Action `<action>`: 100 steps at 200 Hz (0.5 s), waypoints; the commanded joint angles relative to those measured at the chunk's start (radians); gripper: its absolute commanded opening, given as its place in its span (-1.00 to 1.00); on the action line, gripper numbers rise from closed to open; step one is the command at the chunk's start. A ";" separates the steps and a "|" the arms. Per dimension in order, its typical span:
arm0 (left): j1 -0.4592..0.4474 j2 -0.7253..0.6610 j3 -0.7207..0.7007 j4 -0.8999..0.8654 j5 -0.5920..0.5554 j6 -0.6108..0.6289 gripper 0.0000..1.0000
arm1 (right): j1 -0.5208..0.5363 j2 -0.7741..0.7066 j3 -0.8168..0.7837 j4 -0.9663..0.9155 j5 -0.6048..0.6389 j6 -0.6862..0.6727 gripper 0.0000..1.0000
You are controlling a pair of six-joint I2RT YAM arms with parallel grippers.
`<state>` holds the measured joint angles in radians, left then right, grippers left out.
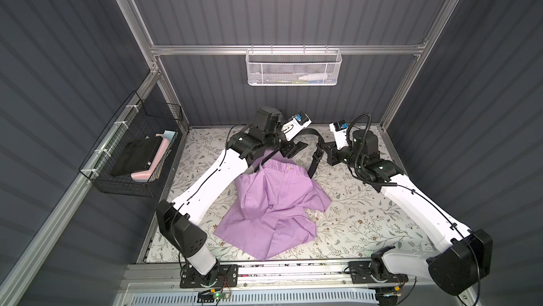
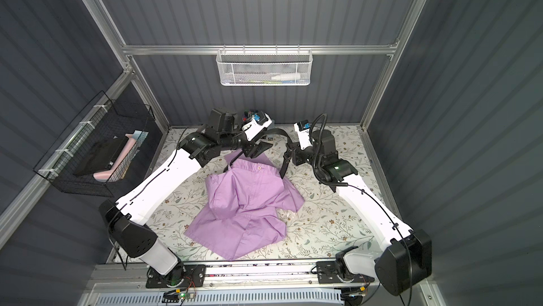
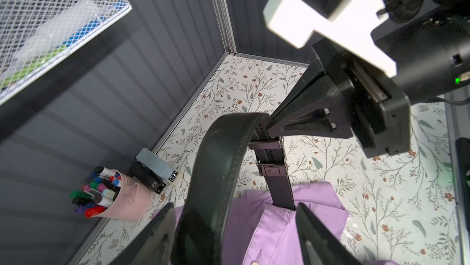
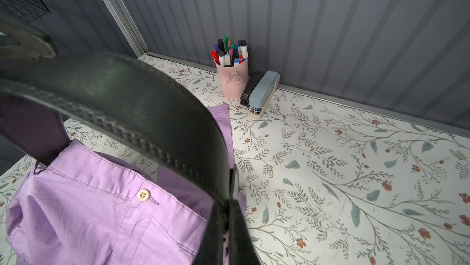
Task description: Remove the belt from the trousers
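Note:
The lilac trousers [image 1: 276, 201] lie crumpled mid-table, with the button [image 4: 143, 195] at the waistband. The black belt [image 1: 312, 133] arches above the waistband between both grippers. Its buckle [image 3: 270, 159] hangs just below the right gripper's tips, and the strap under it drops into the waistband. My right gripper [image 4: 229, 206] is shut on the belt next to the buckle; it also shows in both top views [image 1: 321, 146] [image 2: 289, 151]. My left gripper [image 3: 235, 206] is open, and the belt [image 3: 218, 164] passes loosely between its fingers, close to one of them.
A pink cup of markers [image 4: 232, 78] and a stapler [image 4: 262, 93] stand at the back wall. A black wire basket [image 1: 138, 148] hangs on the left wall, and a white mesh basket [image 1: 293, 66] hangs on the back wall.

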<state>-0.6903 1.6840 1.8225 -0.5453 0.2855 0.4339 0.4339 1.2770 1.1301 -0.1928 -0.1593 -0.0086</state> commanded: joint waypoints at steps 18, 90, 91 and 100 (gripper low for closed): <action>-0.058 0.135 0.184 -0.113 -0.116 0.187 0.48 | 0.006 0.006 0.063 0.000 -0.001 -0.021 -1.00; -0.099 0.294 0.327 -0.185 -0.259 0.295 0.30 | 0.006 0.014 0.062 -0.020 -0.024 -0.018 -1.00; -0.099 0.295 0.332 -0.187 -0.259 0.296 0.29 | 0.006 0.013 0.062 -0.020 -0.024 -0.018 -1.00; -0.101 0.310 0.351 -0.198 -0.264 0.291 0.15 | 0.006 0.017 0.059 -0.019 -0.029 -0.015 -1.00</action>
<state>-0.7795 1.9549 2.1181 -0.6662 0.0746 0.6895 0.4339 1.2873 1.1576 -0.2405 -0.1585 -0.0120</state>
